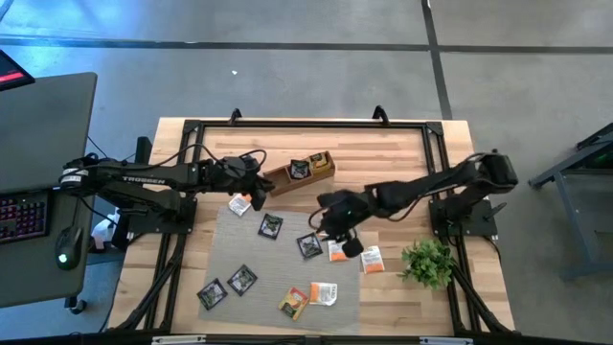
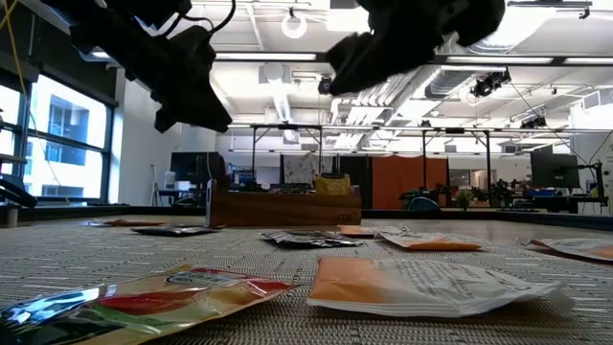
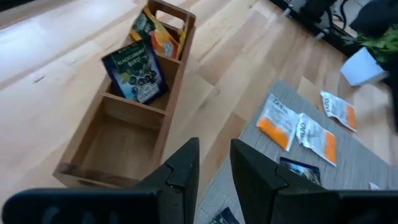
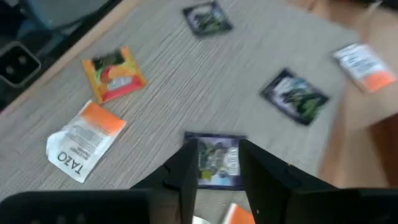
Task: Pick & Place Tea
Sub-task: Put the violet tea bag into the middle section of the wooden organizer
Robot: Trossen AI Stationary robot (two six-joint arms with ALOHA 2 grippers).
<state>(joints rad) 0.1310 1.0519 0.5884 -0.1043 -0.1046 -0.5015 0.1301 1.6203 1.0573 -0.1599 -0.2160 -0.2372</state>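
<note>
The right gripper (image 4: 214, 165) hovered over the grey woven mat (image 1: 287, 264), its dark fingers (image 4: 186, 171) set a narrow gap apart directly above a black square tea sachet (image 4: 217, 160); whether they pinched it could not be told. The left gripper (image 3: 214, 165) hung with its fingers slightly parted and nothing between them, beside the wooden compartment box (image 3: 118, 130) on the light wooden table (image 1: 402, 153). That box already held a dark blue sachet (image 3: 135, 73) and an orange one (image 3: 163, 40). Other sachets, black, white-and-orange (image 4: 84, 138) and yellow-orange (image 4: 113, 73), lay scattered flat across the mat.
</note>
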